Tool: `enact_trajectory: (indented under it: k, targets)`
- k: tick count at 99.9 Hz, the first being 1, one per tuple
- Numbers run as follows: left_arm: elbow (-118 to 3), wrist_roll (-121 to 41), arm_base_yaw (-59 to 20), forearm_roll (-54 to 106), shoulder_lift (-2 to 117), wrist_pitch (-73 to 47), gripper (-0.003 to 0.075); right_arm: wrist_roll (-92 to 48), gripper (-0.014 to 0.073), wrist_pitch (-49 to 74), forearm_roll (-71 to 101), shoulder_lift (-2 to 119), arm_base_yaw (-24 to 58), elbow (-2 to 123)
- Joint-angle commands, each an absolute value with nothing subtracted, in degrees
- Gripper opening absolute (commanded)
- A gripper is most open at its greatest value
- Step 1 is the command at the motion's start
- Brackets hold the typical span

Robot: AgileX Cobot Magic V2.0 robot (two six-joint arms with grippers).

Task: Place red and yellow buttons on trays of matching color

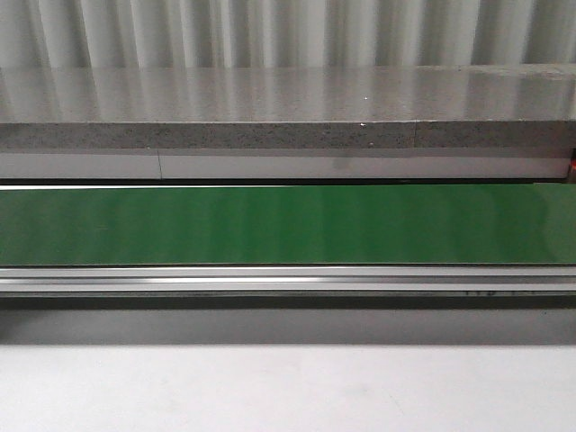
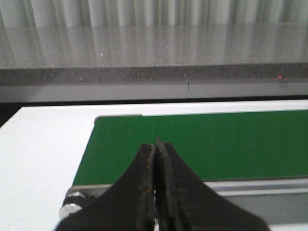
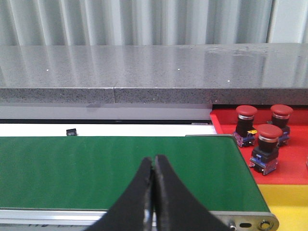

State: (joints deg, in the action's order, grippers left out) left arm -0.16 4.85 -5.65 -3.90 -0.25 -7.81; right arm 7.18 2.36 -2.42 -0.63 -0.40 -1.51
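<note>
- Corrugated grey wall panelling (image 1: 288, 31) stood behind a speckled stone ledge (image 1: 270, 108); one green conveyor belt (image 1: 288, 225) ran lengthwise across the front view, its surface bare.
- Three red buttons were counted: (image 3: 245, 124), (image 3: 280, 122), (image 3: 267, 147). All stood upright, mushroom caps up, long axes vertical, clustered close together on the red tray (image 3: 288, 163) just beyond the belt's end.
- One yellow tray (image 3: 288, 207) adjoined the red tray; only a bare part of it showed.
- One small dark object (image 3: 71, 131) lay on the white strip behind the belt; its identity could not be determined.
- Left gripper (image 2: 156, 147): jaws pressed together, holding nothing, above the belt's other end.
- Right gripper (image 3: 154, 161): jaws likewise closed and empty, over the belt.
</note>
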Motion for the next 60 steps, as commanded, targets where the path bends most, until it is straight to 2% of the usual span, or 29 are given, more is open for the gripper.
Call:
enact_trajectory:
  k: [1, 60]
  targets:
    - [1.94, 5.58, -6.09, -3.88, -1.67, -0.48, -0.0020, 7.19, -0.0066, -2.47, -3.10, -1.44, -0.42, -1.66]
    - [2.45, 5.58, -6.09, -3.88, -1.79, 1.20, -0.0020, 7.19, -0.0066, -2.47, -3.10, -1.44, -0.42, -1.66]
